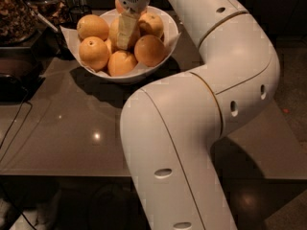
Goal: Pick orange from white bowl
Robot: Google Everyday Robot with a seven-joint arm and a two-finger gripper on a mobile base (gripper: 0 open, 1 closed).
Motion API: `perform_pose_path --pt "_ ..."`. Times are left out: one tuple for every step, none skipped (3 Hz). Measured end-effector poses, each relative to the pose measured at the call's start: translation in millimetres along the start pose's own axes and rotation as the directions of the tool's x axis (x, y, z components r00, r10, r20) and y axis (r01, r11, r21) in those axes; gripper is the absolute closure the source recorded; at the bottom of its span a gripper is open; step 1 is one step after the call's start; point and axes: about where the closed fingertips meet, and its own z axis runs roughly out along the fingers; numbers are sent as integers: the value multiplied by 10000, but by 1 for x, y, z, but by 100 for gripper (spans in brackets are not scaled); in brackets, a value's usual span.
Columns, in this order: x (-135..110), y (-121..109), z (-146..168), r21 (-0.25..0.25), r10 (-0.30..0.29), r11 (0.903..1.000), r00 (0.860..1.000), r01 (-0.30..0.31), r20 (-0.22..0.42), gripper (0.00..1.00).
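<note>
The white bowl (171,31) stands at the back of the brown table, lined with white paper and holding several oranges. The paler, yellowish orange (112,31) sits in the middle of the pile. Deeper orange fruits lie around it, at the left (94,52), the front (121,63) and the right (149,50). My gripper (124,30) reaches straight down into the middle of the bowl, right over the pale orange and covering its centre. The wrist above it is cut off by the top edge.
My large white arm (206,104) bends over the right half of the table (62,128). A dark container of brownish food (17,13) and other dark items stand at the back left. A black cable (12,128) runs down the left side. The table's front edge is near.
</note>
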Motion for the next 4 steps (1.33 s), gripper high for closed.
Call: perform_pose_path --pt "7 -1 -29 499 -245 9985 9958 202 880 100" --pt "22 25 -59 709 -445 9970 9824 320 1815 100" --pt "16 29 -65 631 -388 9976 9829 279 1799 100" --pt "13 36 -74 429 -58 9991 9802 -27 1981 100"
